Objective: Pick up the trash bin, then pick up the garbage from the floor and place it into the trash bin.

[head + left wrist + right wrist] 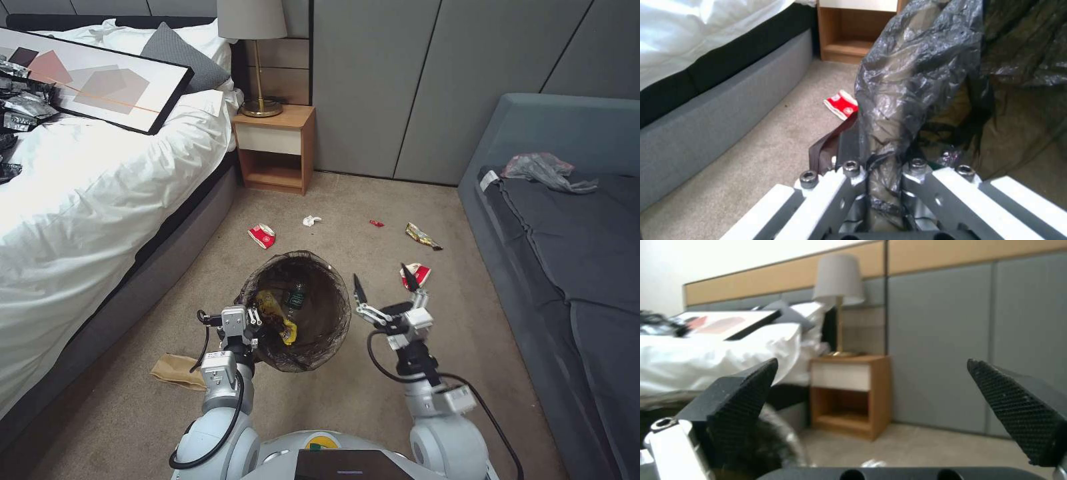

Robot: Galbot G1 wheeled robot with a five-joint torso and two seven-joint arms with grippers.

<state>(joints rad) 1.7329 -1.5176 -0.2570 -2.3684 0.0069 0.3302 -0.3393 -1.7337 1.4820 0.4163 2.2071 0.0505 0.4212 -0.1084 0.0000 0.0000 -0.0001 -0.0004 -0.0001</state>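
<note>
The trash bin, lined with a dark bag, hung upright above the carpet, a yellow wrapper and small bottle inside. Beyond the bin lay a red-white wrapper, crumpled white paper and a gold wrapper; a brown paper bag lay left of it.

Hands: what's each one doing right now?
Left hand: shut on the trash bin rim.
Right hand: open, empty, beside the bin.

Even, soft indoor light; the white bed glares on the left. The head view bows at its edges; both wrist views are blurred.
</note>
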